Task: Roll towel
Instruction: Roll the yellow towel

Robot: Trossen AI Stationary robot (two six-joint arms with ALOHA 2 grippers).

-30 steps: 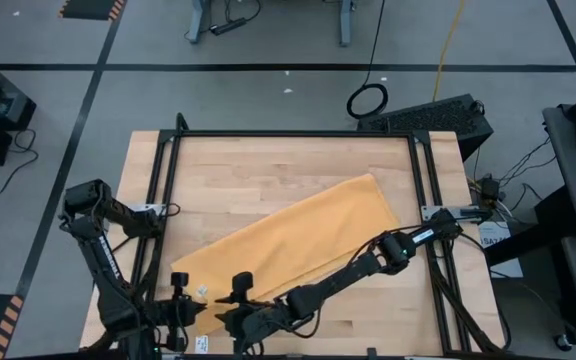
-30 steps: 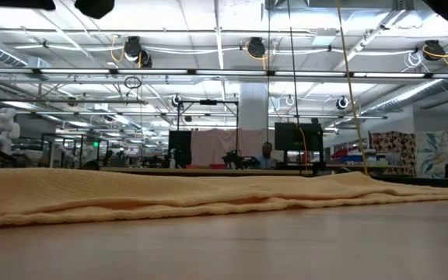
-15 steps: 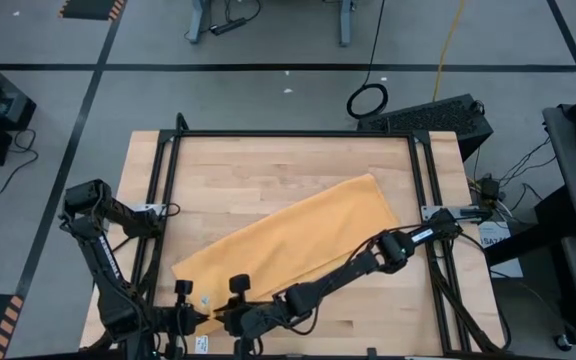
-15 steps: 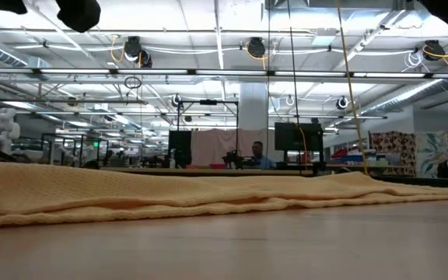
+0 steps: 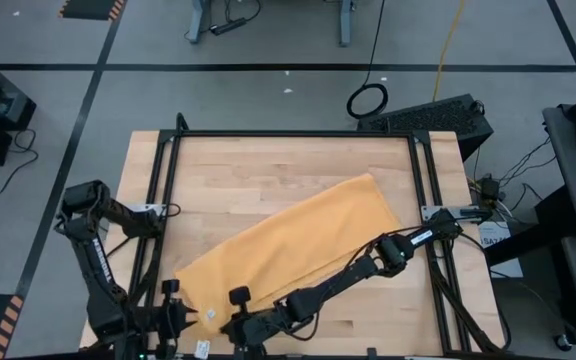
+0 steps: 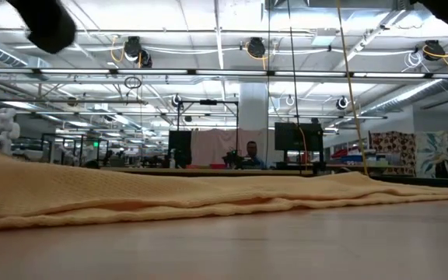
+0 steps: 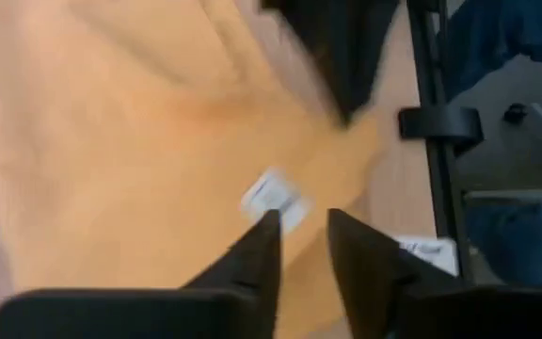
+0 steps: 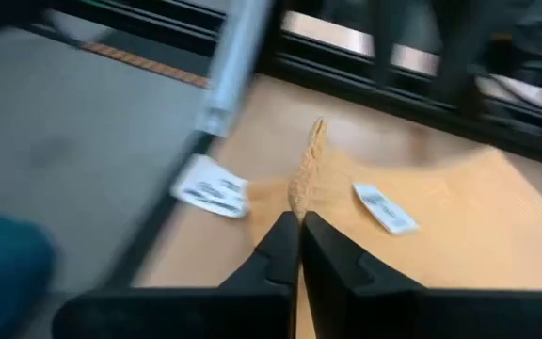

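Observation:
The mustard-yellow towel (image 5: pixel 288 240) lies slantwise on the wooden table, running from the near left to the far right. Its near-left end (image 6: pixel 6 167) rises off the wood while the rest lies flat. Both grippers are at that end, by the near edge. My left gripper (image 7: pixel 301 226) is open over the cloth, next to the towel's white label (image 7: pixel 271 200). My right gripper (image 8: pixel 298 226) is shut on the towel's edge. In the high view my left gripper (image 5: pixel 180 318) is left of my right gripper (image 5: pixel 230 320). My left gripper's fingers (image 7: pixel 263 247) stand just over the cloth by the label; I cannot tell whether they touch it. My right gripper pinches the towel's edge (image 8: pixel 307 174) near its near-left corner between its two fingertips. The cloth stands up there as a narrow ridge, and the towel behind it stays on the table.
Black frame rails (image 5: pixel 158 200) (image 5: pixel 428 190) run along the table's left and right sides. A white sticker (image 8: pixel 210 188) lies on the wood by the near edge. Bare wood (image 5: pixel 248 170) shows at the far left, beyond the towel.
Both grippers have gone a little toward the table's near edge, the left one also leftward. The towel's near-left end has risen off the table, while the rest has stayed flat.

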